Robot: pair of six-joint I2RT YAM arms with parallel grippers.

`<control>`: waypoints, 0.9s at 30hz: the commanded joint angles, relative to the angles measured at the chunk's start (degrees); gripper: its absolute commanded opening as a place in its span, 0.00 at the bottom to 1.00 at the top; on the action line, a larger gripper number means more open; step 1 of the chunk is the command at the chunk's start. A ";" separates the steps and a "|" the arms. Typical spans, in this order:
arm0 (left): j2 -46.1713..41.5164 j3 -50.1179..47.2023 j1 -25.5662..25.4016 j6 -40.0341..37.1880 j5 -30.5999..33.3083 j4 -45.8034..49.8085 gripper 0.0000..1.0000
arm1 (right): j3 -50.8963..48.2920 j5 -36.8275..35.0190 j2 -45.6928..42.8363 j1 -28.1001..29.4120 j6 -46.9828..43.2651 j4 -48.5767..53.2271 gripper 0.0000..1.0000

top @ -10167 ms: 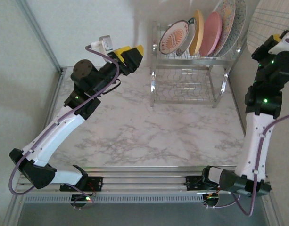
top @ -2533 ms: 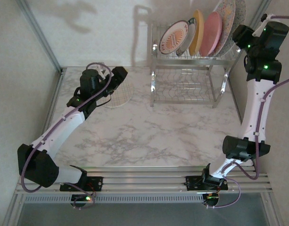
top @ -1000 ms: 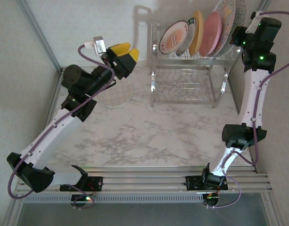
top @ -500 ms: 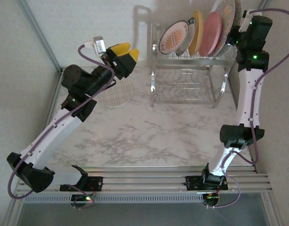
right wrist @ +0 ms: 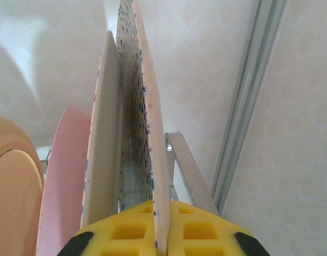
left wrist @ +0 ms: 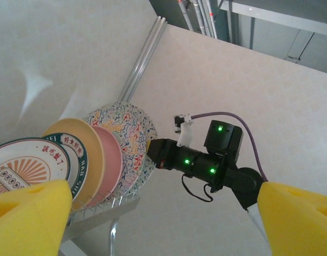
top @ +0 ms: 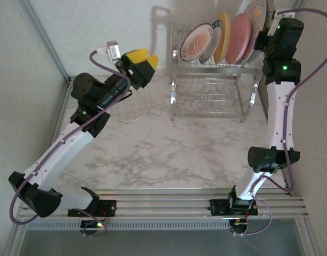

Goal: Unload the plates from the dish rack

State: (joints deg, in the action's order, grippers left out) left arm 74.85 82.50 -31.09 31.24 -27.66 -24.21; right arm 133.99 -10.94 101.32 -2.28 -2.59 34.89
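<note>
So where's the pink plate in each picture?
Top external: the pink plate stands in the dish rack, near the top, right of middle.
Left wrist: it is at the lower left, leaning in the row of plates.
Right wrist: it is along the left side, low, seen edge-on.
Shared landmark: the yellow-orange plate beside it.

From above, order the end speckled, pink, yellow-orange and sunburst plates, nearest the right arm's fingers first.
1. End speckled plate, right end, between the right fingers.
2. Pink plate, next leftward.
3. Yellow-orange plate, further left.
4. Sunburst plate, left end.
</note>
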 commanded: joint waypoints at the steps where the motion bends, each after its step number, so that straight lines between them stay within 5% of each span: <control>1: 0.20 0.29 -0.64 0.37 -0.72 -1.80 0.90 | 3.21 -2.95 -3.05 0.36 -1.00 -6.41 0.00; 18: 0.41 -0.06 -0.59 1.53 -1.55 -2.86 0.91 | 1.91 -8.36 -8.51 0.78 -0.98 -8.09 0.00; 27: -0.12 -1.63 -0.63 3.13 -2.76 -3.18 0.91 | -6.80 -10.85 -17.08 0.87 2.81 -9.41 0.00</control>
State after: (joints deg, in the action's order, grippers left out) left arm 75.07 81.62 -31.09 33.04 -28.51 -25.08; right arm 128.84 -19.38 88.16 -1.72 -2.26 31.77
